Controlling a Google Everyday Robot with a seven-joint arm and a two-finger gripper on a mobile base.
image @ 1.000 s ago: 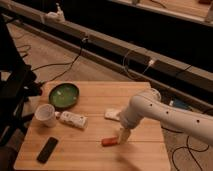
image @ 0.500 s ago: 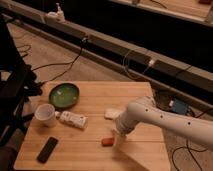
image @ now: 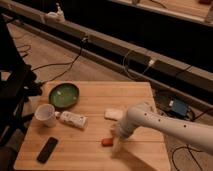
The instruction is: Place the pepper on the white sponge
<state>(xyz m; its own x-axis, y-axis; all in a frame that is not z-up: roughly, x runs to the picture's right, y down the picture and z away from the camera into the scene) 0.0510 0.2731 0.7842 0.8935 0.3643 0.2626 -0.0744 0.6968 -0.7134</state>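
The small red-orange pepper (image: 107,141) lies on the wooden table (image: 95,156), near its front middle. The white sponge (image: 113,114) lies flat a short way behind the pepper, near the table's centre. My gripper (image: 118,145) hangs at the end of the white arm (image: 165,126), which reaches in from the right. It is low over the table, right beside the pepper on its right side. I cannot tell whether it touches the pepper.
A green bowl (image: 63,95) stands at the back left. A white mug (image: 45,115) and a longer white box-like object (image: 74,119) sit left of the sponge. A black phone (image: 47,149) lies at the front left. Cables run on the floor behind.
The gripper has come down lower, next to the pepper. The pepper and sponge have stayed in place.
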